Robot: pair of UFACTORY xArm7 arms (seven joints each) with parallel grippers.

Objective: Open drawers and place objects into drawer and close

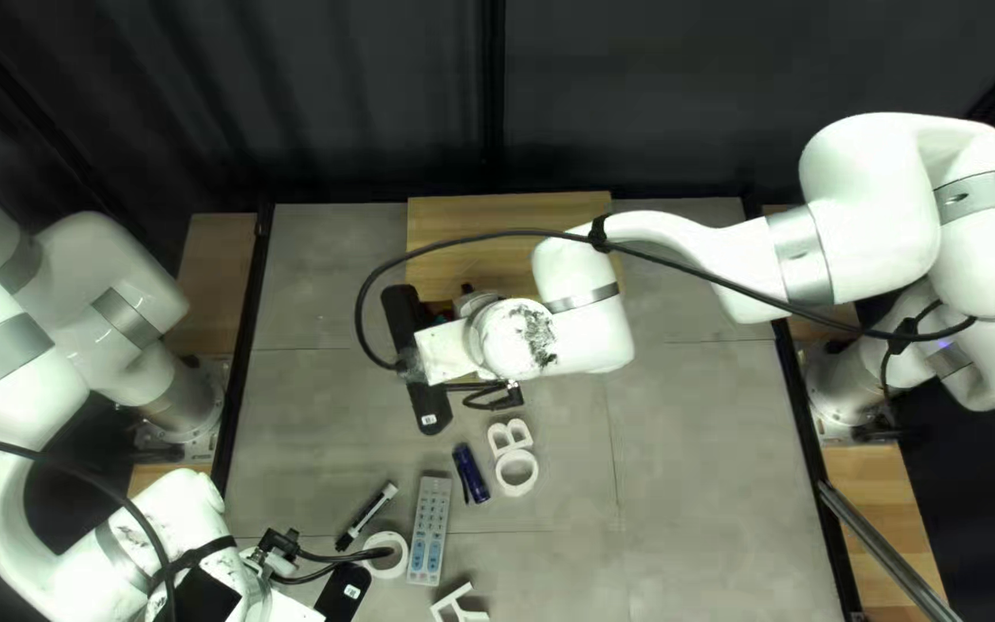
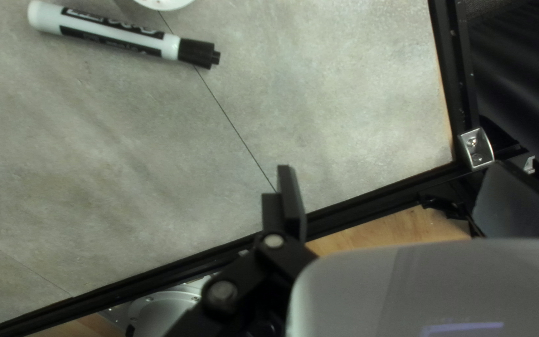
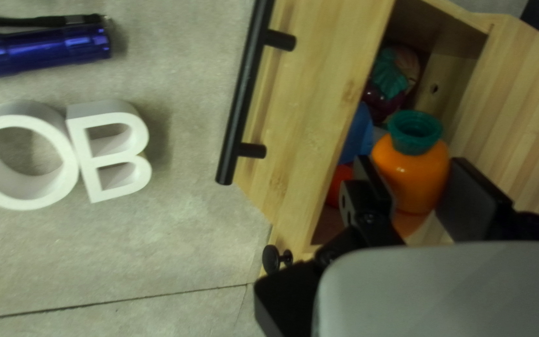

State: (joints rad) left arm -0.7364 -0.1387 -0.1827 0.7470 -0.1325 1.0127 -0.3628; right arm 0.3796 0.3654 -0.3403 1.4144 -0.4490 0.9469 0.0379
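The wooden drawer box [image 1: 506, 233] stands at the table's far middle. Its drawer [image 3: 307, 117], with a black bar handle [image 3: 241, 93], is pulled open. My right gripper [image 3: 412, 185] reaches into it, shut on an orange bottle [image 3: 412, 173] with a teal cap; both fingers touch its sides. Blue, red and purple-teal toys lie deeper in the drawer. On the table lie a blue flashlight [image 1: 470, 472] [image 3: 40, 49], white letters O and B [image 1: 515, 453] [image 3: 63, 150], a remote [image 1: 430, 529] and a marker [image 1: 368, 514] [image 2: 120, 35]. My left gripper [image 1: 282, 549] hovers open over the table's near left corner, holding nothing.
A white ring [image 1: 387, 553] and another white letter [image 1: 459, 605] lie near the front edge. A small black knob [image 3: 276, 258] shows below the open drawer. The black table frame [image 2: 382, 196] runs under my left gripper's finger [image 2: 289, 196].
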